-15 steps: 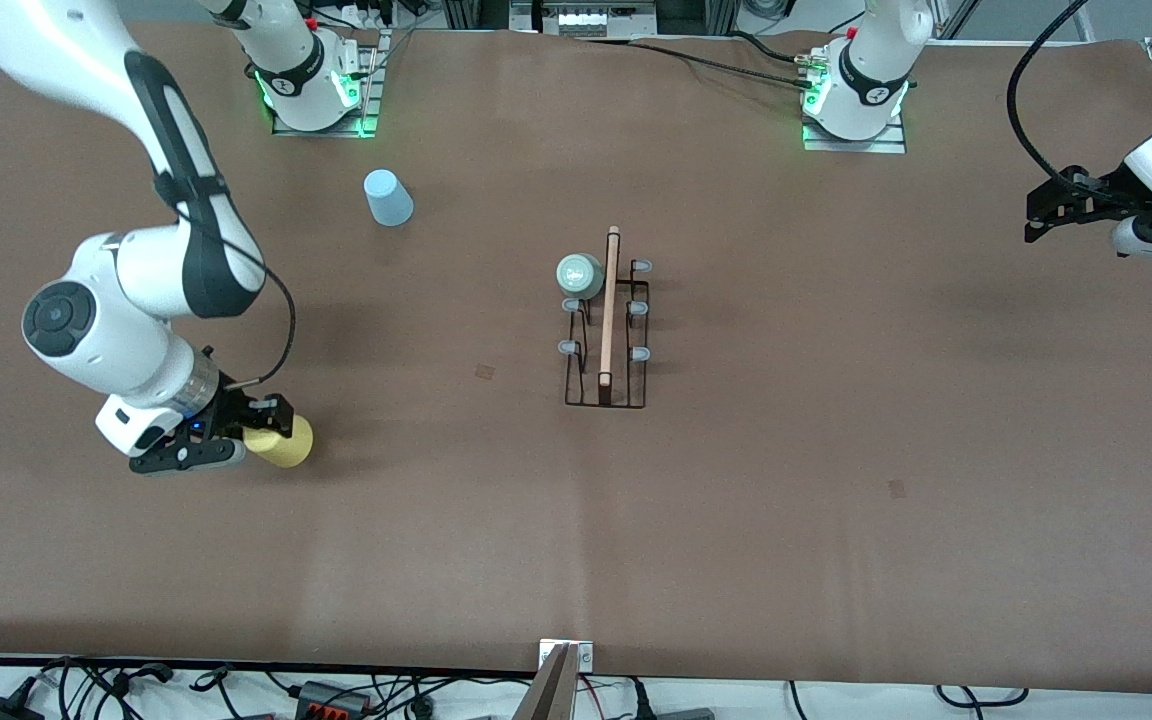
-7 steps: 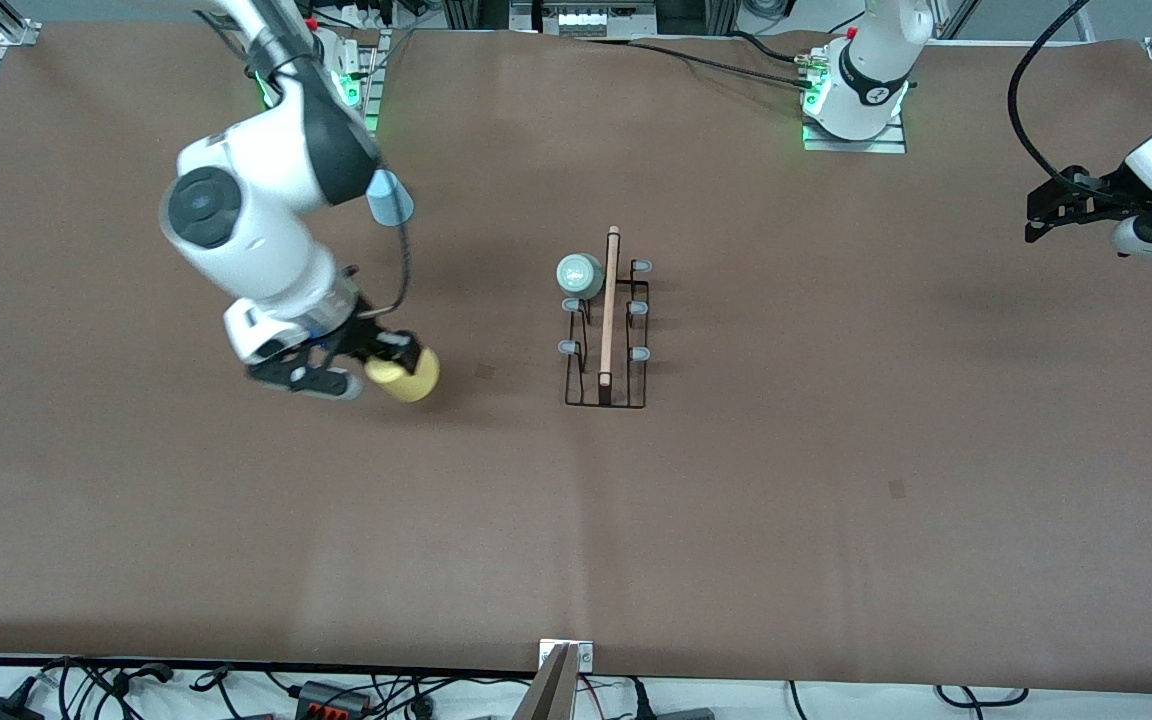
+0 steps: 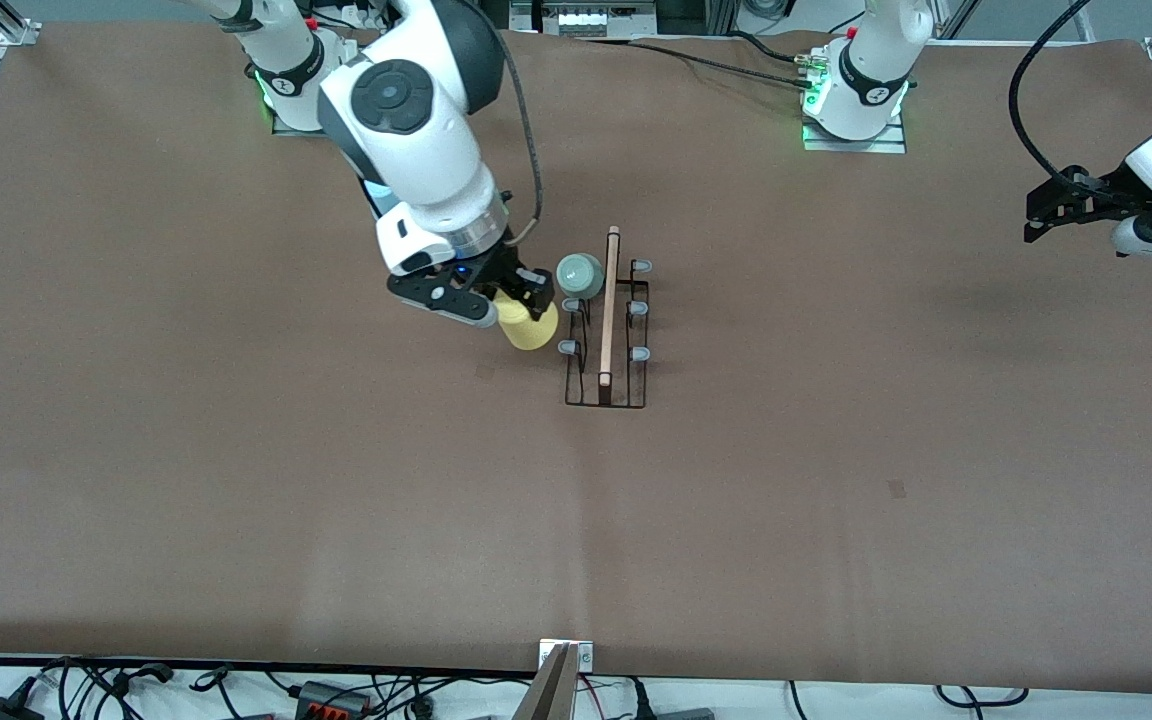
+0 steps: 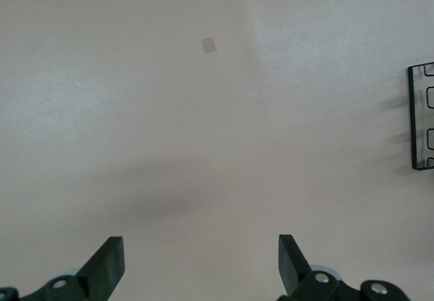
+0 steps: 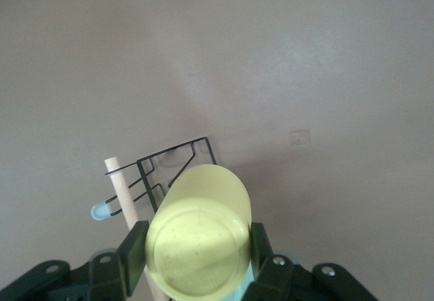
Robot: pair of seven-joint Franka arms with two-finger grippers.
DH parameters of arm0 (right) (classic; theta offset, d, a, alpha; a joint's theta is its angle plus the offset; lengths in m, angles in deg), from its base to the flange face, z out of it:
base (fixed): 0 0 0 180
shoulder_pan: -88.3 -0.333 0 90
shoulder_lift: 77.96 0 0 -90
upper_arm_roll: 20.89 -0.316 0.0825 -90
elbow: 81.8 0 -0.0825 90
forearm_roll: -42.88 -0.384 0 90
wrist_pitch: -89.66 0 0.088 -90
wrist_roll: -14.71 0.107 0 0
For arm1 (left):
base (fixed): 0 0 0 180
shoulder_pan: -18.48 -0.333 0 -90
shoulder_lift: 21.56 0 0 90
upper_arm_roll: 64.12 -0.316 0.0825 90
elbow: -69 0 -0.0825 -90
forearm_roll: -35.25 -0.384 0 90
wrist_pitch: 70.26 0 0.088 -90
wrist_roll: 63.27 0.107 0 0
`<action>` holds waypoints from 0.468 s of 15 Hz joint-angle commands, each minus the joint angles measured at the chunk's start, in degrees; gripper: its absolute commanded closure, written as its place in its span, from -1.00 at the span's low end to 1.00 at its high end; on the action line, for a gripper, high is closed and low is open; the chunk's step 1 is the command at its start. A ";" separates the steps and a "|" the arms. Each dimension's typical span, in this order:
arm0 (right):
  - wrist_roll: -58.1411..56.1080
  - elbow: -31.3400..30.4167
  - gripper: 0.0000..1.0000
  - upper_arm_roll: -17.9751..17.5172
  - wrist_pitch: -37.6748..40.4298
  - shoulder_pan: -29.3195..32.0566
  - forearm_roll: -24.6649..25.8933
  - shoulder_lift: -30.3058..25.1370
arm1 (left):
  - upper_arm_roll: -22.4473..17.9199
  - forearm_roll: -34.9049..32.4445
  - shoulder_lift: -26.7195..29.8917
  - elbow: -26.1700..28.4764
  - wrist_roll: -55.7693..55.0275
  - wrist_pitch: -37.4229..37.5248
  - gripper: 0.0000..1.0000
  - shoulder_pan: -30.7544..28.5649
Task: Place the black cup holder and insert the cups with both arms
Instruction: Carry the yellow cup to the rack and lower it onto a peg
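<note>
Right pincer [image 3: 511, 292] clamped shut on the yellow cup [image 3: 528, 325], tilted, hanging over the desk [image 3: 236, 500] just beside the black cup holder [image 3: 606, 345] at the side toward the right arm's end. In the right wrist view, cup bottom toward the camera, one finger [image 5: 134, 249] pressed to each side, wire frame and wooden rod [image 5: 121, 187] just past it. Mint green cup [image 3: 579, 276] already seated upside down on a prong of the holder, very close to the yellow one. Grey-capped prongs [image 3: 568, 347] free nearby. Holder upright mid-desk. Left pincer [image 3: 1046, 212] spread wide, holding nothing, waiting over the left arm's end of the desk, well apart from the holder.
</note>
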 commanded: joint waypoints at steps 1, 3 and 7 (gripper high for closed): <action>2.48 4.61 0.72 0.53 0.91 -1.45 2.03 4.74 | -0.51 1.21 0.18 0.08 1.33 0.47 -1.00 0.02; 3.26 4.69 0.72 0.71 0.64 -1.98 2.37 5.62 | -0.51 1.21 0.18 0.00 1.33 0.47 -1.00 0.02; 4.15 4.69 0.72 0.88 -4.53 -3.12 2.38 7.82 | -0.51 1.21 0.18 0.09 1.50 0.65 -1.00 -0.07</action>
